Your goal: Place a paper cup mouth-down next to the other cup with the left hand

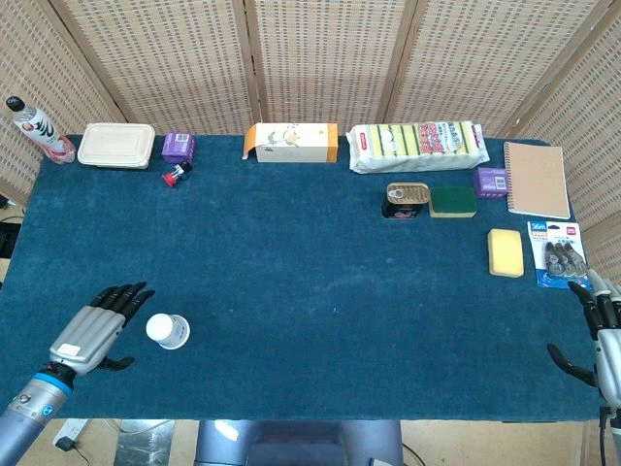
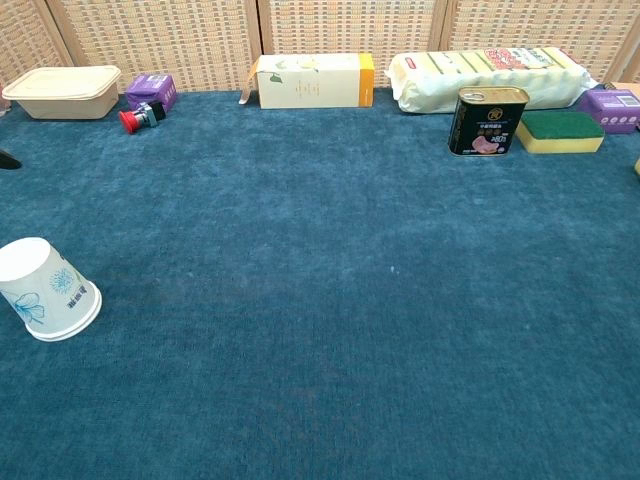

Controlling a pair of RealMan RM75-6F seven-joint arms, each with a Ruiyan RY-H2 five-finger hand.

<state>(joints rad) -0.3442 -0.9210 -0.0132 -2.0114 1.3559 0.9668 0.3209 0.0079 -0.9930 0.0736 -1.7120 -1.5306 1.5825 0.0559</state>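
Note:
One white paper cup [image 1: 168,331] with a blue flower print stands mouth-down on the blue cloth near the front left; the chest view has it at the left edge [image 2: 47,290]. I see no other cup. My left hand [image 1: 93,332] hovers just left of the cup, fingers spread and pointing toward it, holding nothing and not touching it. In the chest view only a dark fingertip [image 2: 6,160] shows at the left edge. My right hand [image 1: 604,342] rests at the table's front right corner, fingers apart and empty.
Along the back stand a bottle [image 1: 37,130], a lunch box [image 1: 116,146], a purple box [image 1: 178,147], a red-capped item [image 1: 176,176], a carton [image 1: 291,143] and a long plastic-wrapped pack [image 1: 417,145]. A can [image 1: 407,200], sponges [image 1: 505,252] and a notebook [image 1: 536,179] lie right.

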